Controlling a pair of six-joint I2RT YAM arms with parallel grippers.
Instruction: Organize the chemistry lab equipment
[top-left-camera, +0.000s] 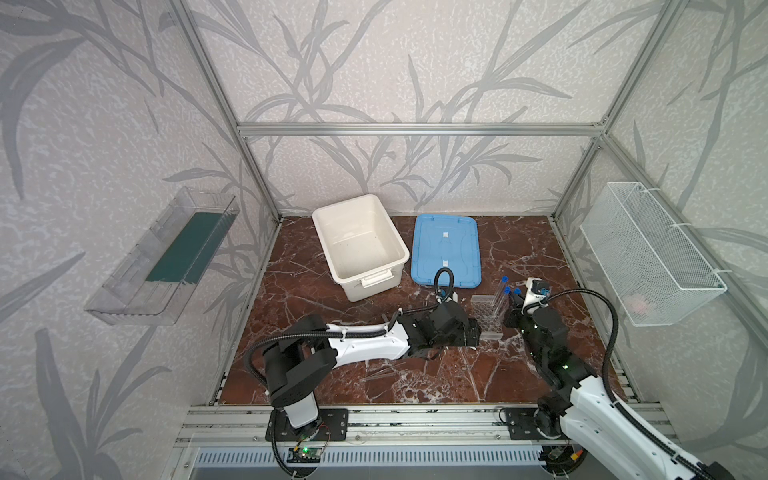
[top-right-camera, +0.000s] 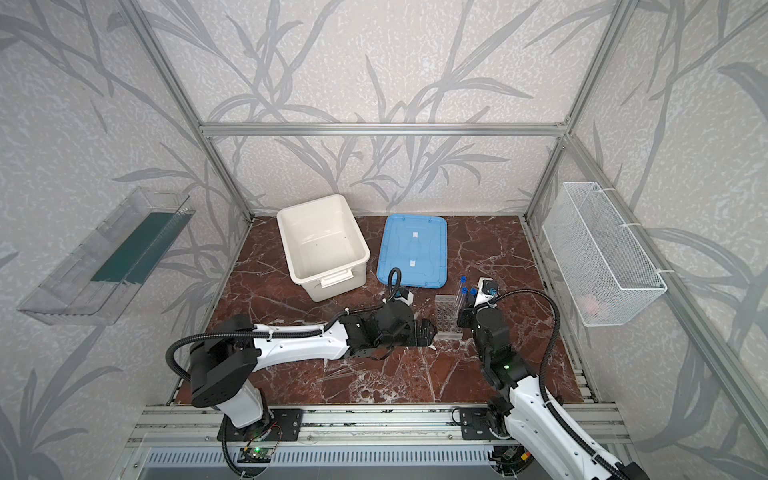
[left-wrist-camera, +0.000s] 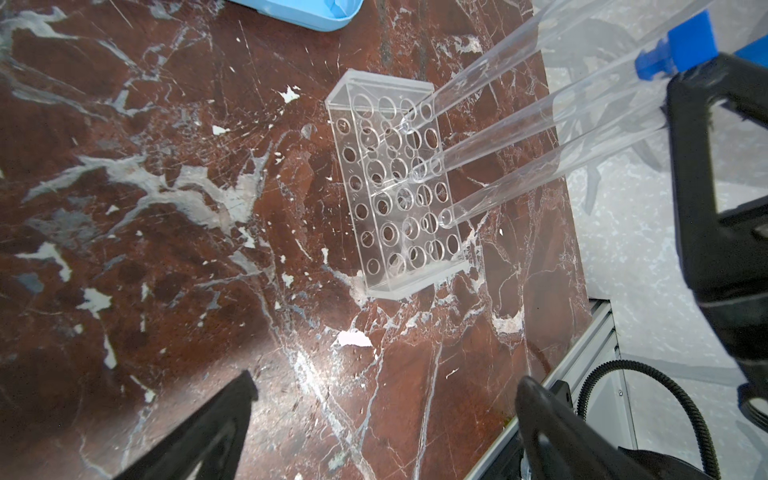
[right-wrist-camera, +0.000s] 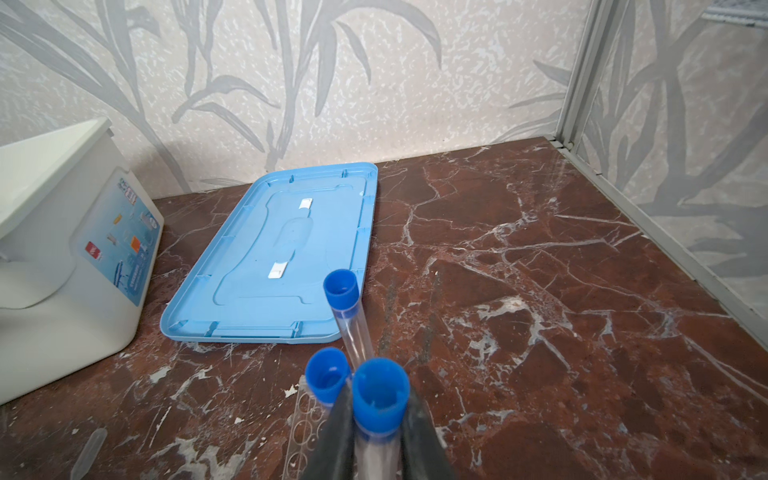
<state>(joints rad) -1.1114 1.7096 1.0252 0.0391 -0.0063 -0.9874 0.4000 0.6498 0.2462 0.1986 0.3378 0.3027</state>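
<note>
A clear many-holed tube rack (top-left-camera: 485, 318) (top-right-camera: 448, 316) (left-wrist-camera: 399, 195) stands on the marble table between my arms. Three clear test tubes with blue caps lean in its holes. My right gripper (right-wrist-camera: 376, 440) (top-left-camera: 514, 306) is shut on the nearest test tube (right-wrist-camera: 380, 399) just under its cap, and that tube's lower end (left-wrist-camera: 478, 203) sits in an edge hole. The other two tubes (right-wrist-camera: 341, 291) (right-wrist-camera: 328, 376) stand free in the rack. My left gripper (left-wrist-camera: 388, 380) (top-left-camera: 473, 332) hovers open and empty beside the rack's near left side.
A white tub (top-left-camera: 332, 249) and a flat blue lid (top-left-camera: 446, 249) lie at the back. A clear dropper (right-wrist-camera: 89, 449) lies on the table left of the rack. Thin clear rods (top-left-camera: 380, 375) lie in front of the left arm. A wire basket (top-left-camera: 652, 253) hangs on the right wall.
</note>
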